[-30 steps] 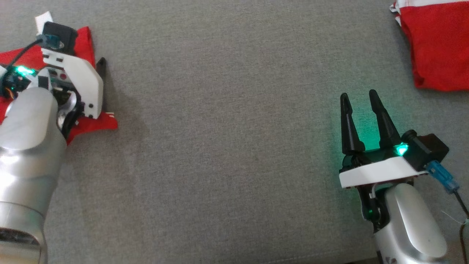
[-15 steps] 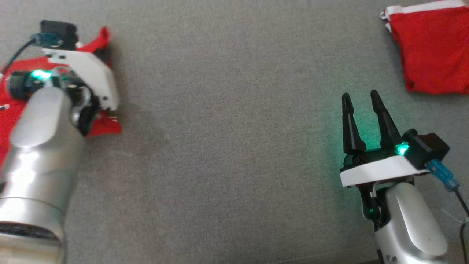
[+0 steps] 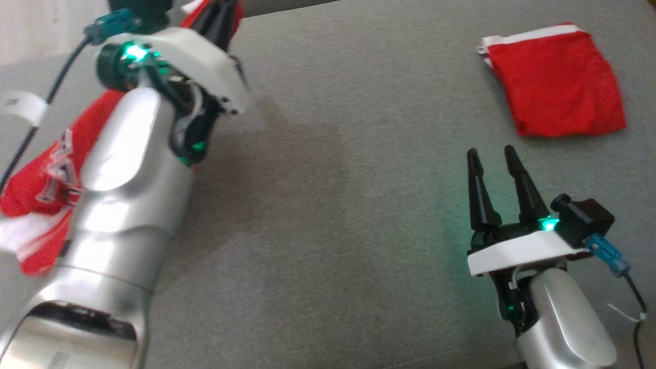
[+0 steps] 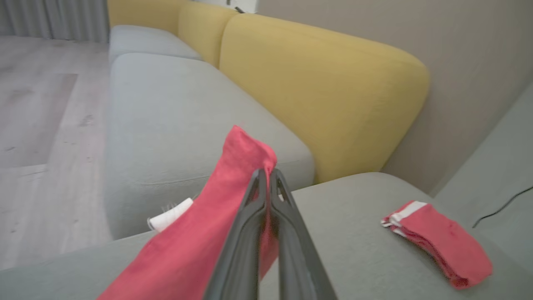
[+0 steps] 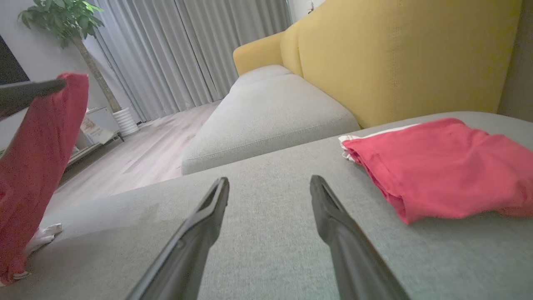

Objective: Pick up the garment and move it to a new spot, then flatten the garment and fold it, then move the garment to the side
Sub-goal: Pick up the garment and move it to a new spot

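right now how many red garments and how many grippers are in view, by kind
red garments: 2 (hanging garment, folded garment)
grippers: 2 (left gripper, right gripper)
total: 4

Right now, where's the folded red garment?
Head view, upper right: the folded red garment lies flat on the grey sofa cushion, beyond and slightly right of the open right pincer, clear of its fingers.

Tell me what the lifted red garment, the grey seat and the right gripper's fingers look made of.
Red garment: soft matte knit, likely cotton or a blend; it drapes limply from the left gripper. Grey seat: woven upholstery, visible fine heathered texture. Fingers of the right gripper: hard matte black plastic, probably.
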Motion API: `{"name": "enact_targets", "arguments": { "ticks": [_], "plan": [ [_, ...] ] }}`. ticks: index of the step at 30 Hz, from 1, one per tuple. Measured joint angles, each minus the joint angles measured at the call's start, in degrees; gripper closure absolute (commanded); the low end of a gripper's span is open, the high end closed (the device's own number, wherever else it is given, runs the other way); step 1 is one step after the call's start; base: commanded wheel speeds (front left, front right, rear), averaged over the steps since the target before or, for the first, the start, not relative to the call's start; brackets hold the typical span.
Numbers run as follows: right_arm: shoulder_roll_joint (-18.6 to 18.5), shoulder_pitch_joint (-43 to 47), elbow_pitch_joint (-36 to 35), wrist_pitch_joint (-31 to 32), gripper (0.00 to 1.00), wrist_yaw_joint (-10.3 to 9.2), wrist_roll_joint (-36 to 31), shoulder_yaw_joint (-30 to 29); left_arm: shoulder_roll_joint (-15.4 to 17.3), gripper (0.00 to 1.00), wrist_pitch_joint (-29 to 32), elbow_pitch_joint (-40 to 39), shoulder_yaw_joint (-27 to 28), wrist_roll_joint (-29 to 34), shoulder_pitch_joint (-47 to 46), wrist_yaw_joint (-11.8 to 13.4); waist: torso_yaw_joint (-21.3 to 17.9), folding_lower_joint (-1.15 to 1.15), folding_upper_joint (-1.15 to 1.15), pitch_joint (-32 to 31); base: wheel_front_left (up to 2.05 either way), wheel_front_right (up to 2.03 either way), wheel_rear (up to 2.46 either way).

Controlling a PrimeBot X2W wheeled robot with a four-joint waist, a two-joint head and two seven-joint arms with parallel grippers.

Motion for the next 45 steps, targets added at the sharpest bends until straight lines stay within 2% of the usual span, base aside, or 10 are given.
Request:
{"name": "enact_targets", "arguments": {
  "ticks": [4,10,15,19,20,21,25,33,40,45],
  "plan": [
    [0.0,0.02,0.07,0.0,0.0,0.0,1.65,1.43,-2.59,1.0,-0.44,-2.72,-1.6,0.04,-0.92,1.51,-2.87,0.0,0.0,0.05,0.0,0.0,0.0],
    [-0.01,-0.13,-0.33,0.0,0.0,0.0,3.74,3.56,-4.28,1.0,-1.52,-4.14,-3.9,0.14,-2.79,3.05,-6.92,0.0,0.0,1.08,0.0,0.0,0.0],
    [-0.01,-0.19,-0.65,0.0,0.0,0.0,5.1,4.85,-4.99,1.0,-6.45,-4.6,-7.1,-1.77,-6.32,3.5,-10.7,0.01,0.0,3.36,0.0,0.0,0.0],
    [-0.01,-0.27,-0.77,0.0,0.0,0.0,5.35,5.57,-5.0,1.0,-11.56,-5.23,-10.54,-6.49,-8.21,4.5,-11.89,0.02,0.0,4.82,0.0,0.0,0.0],
    [-0.01,-0.3,-0.76,0.0,0.0,0.0,5.34,5.82,-5.0,0.6,-12.39,-5.36,-11.57,-7.9,-8.87,4.49,-11.99,0.02,0.0,5.08,0.0,0.0,0.0],
    [0.0,-0.38,-0.76,0.0,0.0,0.0,5.34,6.06,-4.95,0.0,-12.6,-5.27,-12.94,-8.91,-9.64,4.5,-11.98,0.02,0.0,5.27,0.0,0.0,0.0],
    [-0.01,-1.07,-0.77,0.0,0.0,0.0,5.33,6.26,-5.21,0.0,-12.62,-2.43,-18.57,-8.79,-12.01,4.44,-11.04,0.01,0.0,5.64,0.0,0.0,0.0],
    [-0.01,-1.53,-0.64,0.0,0.0,0.0,3.64,4.5,-3.46,0.0,-16.77,5.22,-20.42,-7.09,-11.94,3.52,-6.71,0.01,0.0,4.66,0.0,0.0,0.0],
    [-0.01,-0.9,0.32,0.0,0.0,0.0,-0.11,0.03,2.74,0.0,-21.73,6.36,-19.98,-5.58,-8.37,3.49,0.24,0.0,0.0,1.76,0.0,0.0,0.0],
    [-0.02,1.74,1.21,0.0,0.0,0.0,-2.71,-3.68,7.42,0.0,-22.96,3.82,-19.68,-5.48,1.66,5.9,6.3,0.0,0.0,-1.25,0.0,0.0,0.0]
  ]
}}
